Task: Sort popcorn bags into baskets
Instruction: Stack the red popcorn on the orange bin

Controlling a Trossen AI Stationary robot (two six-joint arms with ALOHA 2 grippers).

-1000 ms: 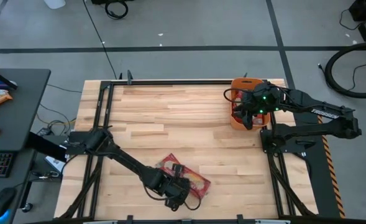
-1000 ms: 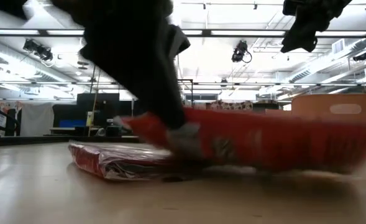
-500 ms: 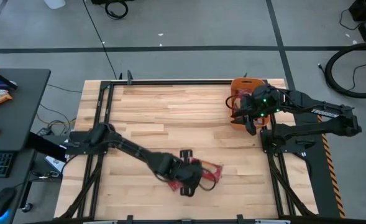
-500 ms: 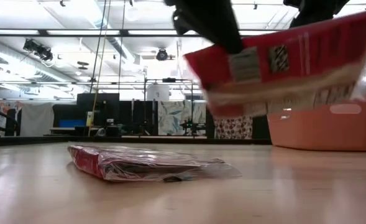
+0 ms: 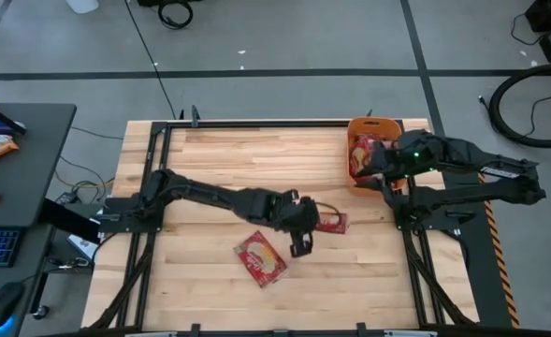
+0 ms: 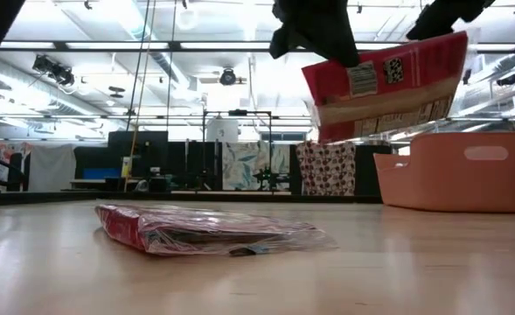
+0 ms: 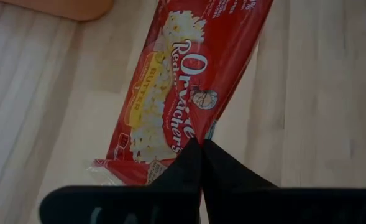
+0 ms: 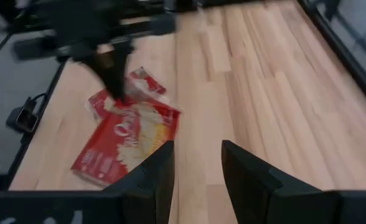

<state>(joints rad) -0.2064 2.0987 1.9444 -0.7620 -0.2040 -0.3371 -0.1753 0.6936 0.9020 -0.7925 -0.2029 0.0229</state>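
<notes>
My left gripper is shut on one red popcorn bag, which is in the air right of the table's middle. The low view shows that bag high above the wood. A second red bag lies flat on the table near the near edge; in the low view this bag rests on its broad face. The orange basket stands at the far right with red packets inside. My right gripper is open, hovering by the basket's near side. My left gripper pinches the bag between both fingers on a long edge, near one end. The fingers come from above, slanting down. The bag is lifted clear of the table and tilted, and it stretches away from the fingers toward the basket.
Bare wood lies between the left arm and the far edge. A black frame rail runs along the table's far edge. The right arm's base stands on the table's right side, just near of the basket.
My left gripper, shut on the bag the whole time, has risen from the near edge and swung toward the table's right and far side, toward the basket. The held bag has been lifted clear off the other bag, which has stayed flat on the table.
</notes>
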